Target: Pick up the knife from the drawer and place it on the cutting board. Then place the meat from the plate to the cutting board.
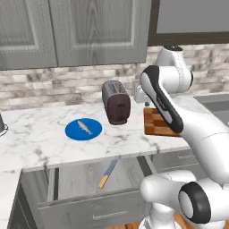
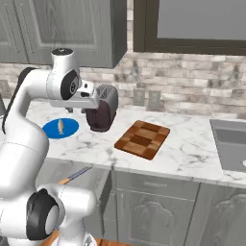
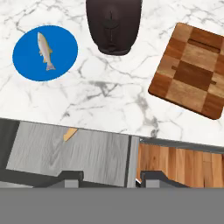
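Observation:
The drawer (image 1: 80,179) stands pulled out below the counter. The knife (image 1: 108,172) lies in it, tan handle toward the front and blade tip under the counter edge. In the hand view just its handle (image 3: 70,133) pokes out. The blue plate (image 3: 45,53) holds the small fish-shaped meat (image 3: 45,51). The reddish-brown cutting board (image 3: 192,70) lies on the counter to the right. My gripper (image 3: 111,179) hangs high above the counter's front edge, open, with nothing between its fingertips (image 3: 70,178).
A dark toaster (image 1: 116,103) stands between the plate (image 1: 83,129) and the cutting board (image 2: 142,139), well beyond my hand. A sink (image 2: 230,149) lies at the far right. Grey wall cabinets hang over the brick backsplash.

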Available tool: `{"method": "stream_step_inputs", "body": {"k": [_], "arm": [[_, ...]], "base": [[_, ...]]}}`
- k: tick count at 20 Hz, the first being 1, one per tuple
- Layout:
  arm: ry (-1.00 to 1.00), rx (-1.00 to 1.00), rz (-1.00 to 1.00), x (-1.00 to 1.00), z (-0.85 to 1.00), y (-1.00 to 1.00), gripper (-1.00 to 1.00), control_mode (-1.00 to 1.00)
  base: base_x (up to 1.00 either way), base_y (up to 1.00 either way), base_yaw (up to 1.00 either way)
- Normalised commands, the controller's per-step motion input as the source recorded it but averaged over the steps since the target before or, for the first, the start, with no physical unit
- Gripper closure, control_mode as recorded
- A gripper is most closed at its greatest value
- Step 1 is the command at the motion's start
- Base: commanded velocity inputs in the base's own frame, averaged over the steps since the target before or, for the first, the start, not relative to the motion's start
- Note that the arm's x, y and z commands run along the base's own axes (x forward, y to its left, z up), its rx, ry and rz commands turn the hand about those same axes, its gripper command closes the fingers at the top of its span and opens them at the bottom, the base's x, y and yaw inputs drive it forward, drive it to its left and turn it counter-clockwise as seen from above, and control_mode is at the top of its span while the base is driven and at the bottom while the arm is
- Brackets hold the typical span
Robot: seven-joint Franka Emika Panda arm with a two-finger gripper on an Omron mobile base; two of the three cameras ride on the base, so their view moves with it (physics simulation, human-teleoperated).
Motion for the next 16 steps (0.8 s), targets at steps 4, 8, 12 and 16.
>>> {"method": "stream_step_inputs", "body": {"k": [4, 8, 12, 16], "arm": [[0.00, 0.00, 0.00, 0.00, 0.00, 0.00, -1.00, 1.00], [0.00, 0.00, 0.00, 0.00, 0.00, 0.00, -1.00, 1.00], [0.00, 0.00, 0.00, 0.00, 0.00, 0.00, -1.00, 1.00], [0.00, 0.00, 0.00, 0.00, 0.00, 0.00, -1.00, 1.00]], "base": [[-0.09, -0.21, 0.02], [-0.31, -0.67, 0.14], [-0.38, -0.54, 0.26], [-0.45, -0.27, 0.36]]}}
